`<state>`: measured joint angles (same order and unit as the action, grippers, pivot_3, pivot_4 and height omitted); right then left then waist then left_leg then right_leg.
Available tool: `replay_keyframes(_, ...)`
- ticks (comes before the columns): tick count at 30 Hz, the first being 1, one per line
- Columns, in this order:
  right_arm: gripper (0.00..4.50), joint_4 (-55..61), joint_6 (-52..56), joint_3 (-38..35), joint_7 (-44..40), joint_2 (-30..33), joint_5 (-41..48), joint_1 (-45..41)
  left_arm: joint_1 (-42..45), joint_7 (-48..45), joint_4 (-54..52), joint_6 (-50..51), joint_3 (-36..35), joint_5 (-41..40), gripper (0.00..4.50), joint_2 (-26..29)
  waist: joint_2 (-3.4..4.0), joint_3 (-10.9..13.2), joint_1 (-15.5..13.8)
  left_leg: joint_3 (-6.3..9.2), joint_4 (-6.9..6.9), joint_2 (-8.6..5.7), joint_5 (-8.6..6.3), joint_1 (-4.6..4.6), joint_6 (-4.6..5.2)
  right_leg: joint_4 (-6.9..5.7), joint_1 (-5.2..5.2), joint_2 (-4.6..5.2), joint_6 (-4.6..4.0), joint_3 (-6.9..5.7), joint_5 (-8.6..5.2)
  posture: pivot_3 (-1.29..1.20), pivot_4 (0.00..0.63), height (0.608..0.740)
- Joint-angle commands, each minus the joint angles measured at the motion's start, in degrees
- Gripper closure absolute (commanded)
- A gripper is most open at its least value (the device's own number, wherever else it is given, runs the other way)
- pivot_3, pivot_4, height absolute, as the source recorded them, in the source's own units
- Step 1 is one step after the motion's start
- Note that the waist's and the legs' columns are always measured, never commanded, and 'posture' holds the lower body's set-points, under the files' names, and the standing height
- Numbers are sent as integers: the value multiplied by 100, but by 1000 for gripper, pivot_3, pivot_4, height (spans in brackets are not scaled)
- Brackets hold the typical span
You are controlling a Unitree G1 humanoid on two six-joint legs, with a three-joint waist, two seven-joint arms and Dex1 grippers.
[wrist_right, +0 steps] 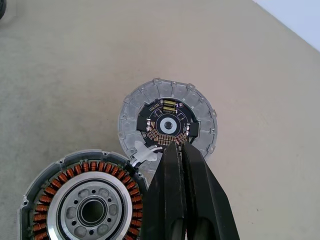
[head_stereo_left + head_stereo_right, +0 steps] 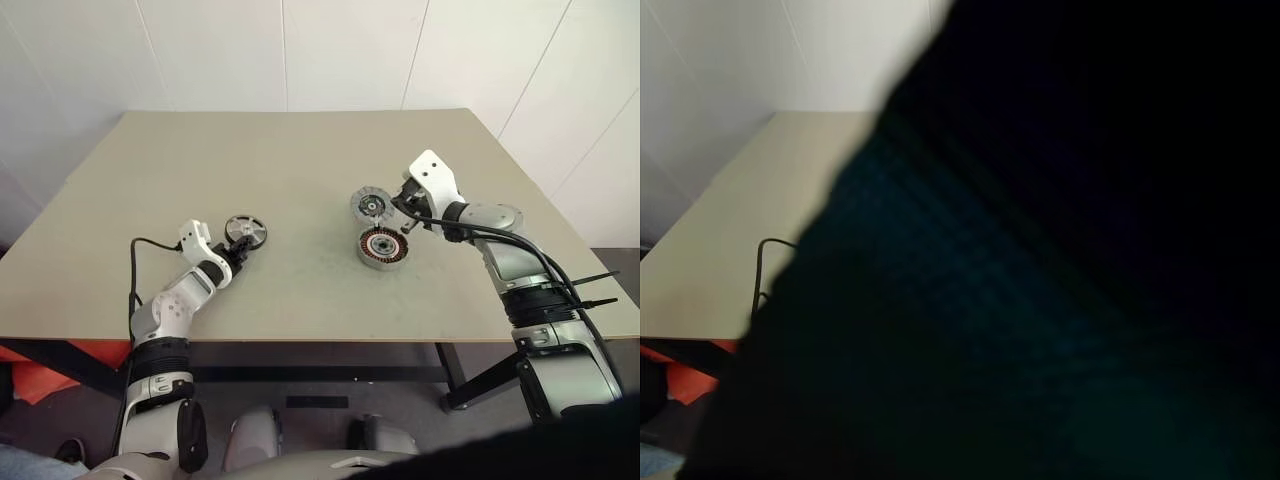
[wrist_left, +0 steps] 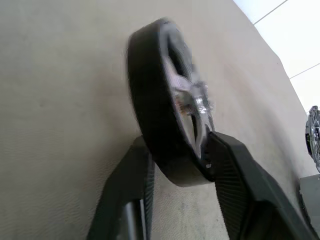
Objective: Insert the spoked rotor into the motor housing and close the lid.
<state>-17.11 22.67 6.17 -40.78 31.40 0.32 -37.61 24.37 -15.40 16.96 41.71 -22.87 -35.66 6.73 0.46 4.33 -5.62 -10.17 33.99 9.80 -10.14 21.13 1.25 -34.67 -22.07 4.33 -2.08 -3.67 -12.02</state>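
Observation:
The spoked rotor (image 2: 245,232) lies about flat at the left of the table, its silvery spokes facing up. My left gripper (image 2: 237,252) is closing on the spoked rotor (image 3: 170,100), one finger (image 3: 132,195) on the dark rim side and the other on the spoked face. The motor housing (image 2: 382,247) lies flat at centre right, its copper windings (image 1: 92,167) up. Just behind it lies the lid (image 2: 371,206), a dark circuit board in its middle. My right gripper (image 1: 178,145) hovers shut and empty over the near rim of the lid (image 1: 137,107).
The beige table (image 2: 300,160) has its front edge close to my arms and its right edge beyond my right arm. A black cable (image 2: 140,245) loops off my left wrist. Something orange (image 2: 40,375) lies below the table at the left.

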Motion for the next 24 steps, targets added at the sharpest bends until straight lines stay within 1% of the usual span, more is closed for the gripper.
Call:
replay_keyframes(1,4500,62,-100,-233,116,130,3,-258,70,-2,-35,14,100,-4,3853,24,1,0,7,0,0,-1,0,-1,0,0,1,0,0,0,0,0,0,740)
replay_keyframes(2,4500,48,-99,-243,131,157,-3,-265,71,-3,-33,0,108,-13,4051,29,1,-1,12,0,0,0,0,-2,0,-1,-1,0,0,0,0,0,0,740)
replay_keyframes(5,4500,-3,-148,-233,208,368,-154,-252,69,-138,-128,98,216,-83,4061,36,1,-1,6,0,-1,1,0,-2,0,-1,-1,-1,0,0,0,0,0,740)
replay_keyframes(7,4500,-50,-193,-225,259,546,-262,-257,65,-240,-273,284,249,-265,4061,-13,1,0,4,-1,-1,1,0,0,1,1,-1,-1,0,0,0,0,0,740)
replay_keyframes(12,4500,-404,-315,-45,345,1329,-853,-287,359,-430,-473,1753,-31,-1674,4061,-391,-1,4,-32,-5,5,-8,-10,13,16,5,-3,8,-1,0,1,0,0,740)
replay_keyframes(14,4500,-555,-317,-3,344,1527,-1008,-281,638,-346,-264,2232,-223,-2201,4061,-566,-10,14,-25,-5,12,-7,-13,23,22,6,-8,8,-20,0,11,0,0,740)
replay_keyframes(16,4500,-682,-318,17,333,1638,-1102,-258,935,-287,4,2619,-259,-2443,4061,-667,-13,16,-10,-5,16,-4,-13,27,21,4,-13,7,-26,-3,15,0,0,740)
replay_keyframes(19,4500,-861,-301,65,295,1707,-1210,-162,1466,-367,596,2837,-112,-2411,4061,-818,-10,15,27,-6,15,-4,-13,18,21,2,-12,6,-1,-4,0,0,0,740)
replay_keyframes(24,4500,-884,-270,126,287,1690,-1318,44,2283,-694,1722,2786,187,-2080,4061,-1150,-8,19,3,-7,15,-7,-14,24,25,9,-13,5,1,-4,0,0,0,740)
